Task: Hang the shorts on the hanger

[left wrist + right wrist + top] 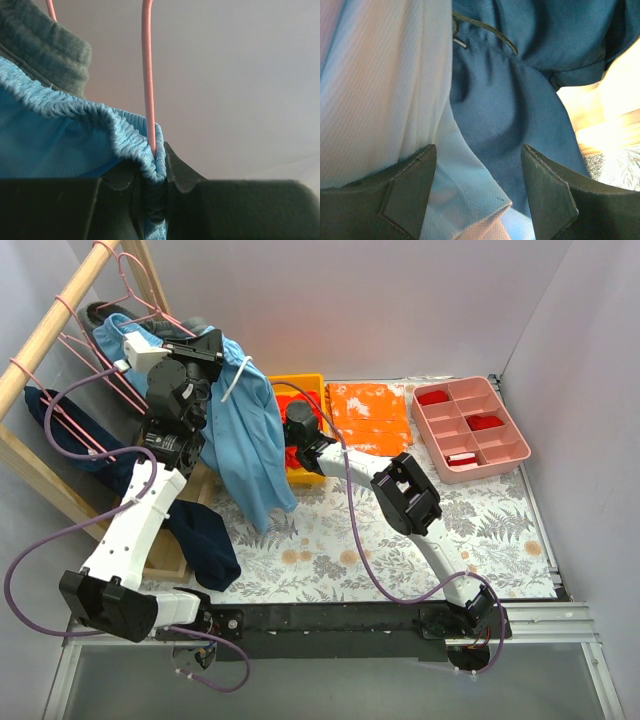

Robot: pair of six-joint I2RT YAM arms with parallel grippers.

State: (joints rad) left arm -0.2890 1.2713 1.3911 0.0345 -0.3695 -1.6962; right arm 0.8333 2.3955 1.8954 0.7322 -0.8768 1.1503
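The light sky-blue shorts (250, 435) hang from the rack at the upper left, draped down beside my left arm. My left gripper (220, 348) is shut on their elastic waistband (127, 135); in the left wrist view (155, 170) the band is pinched between the jaws. A thin pink hanger wire (148, 75) runs straight down into that fold. My right gripper (288, 445) is open beside the hanging shorts. In the right wrist view (477, 150) pale blue fabric (385, 90) lies between and left of its fingers, untouched by the right finger.
Several pink hangers (95, 360) hang on a wooden rod (50, 325). A dark navy garment (200, 535) (520, 75) hangs low on the rack. A dark grey garment (50, 50) sits behind the waistband. Yellow bin (300, 388), orange folded shorts (368, 410), pink compartment tray (513, 430).
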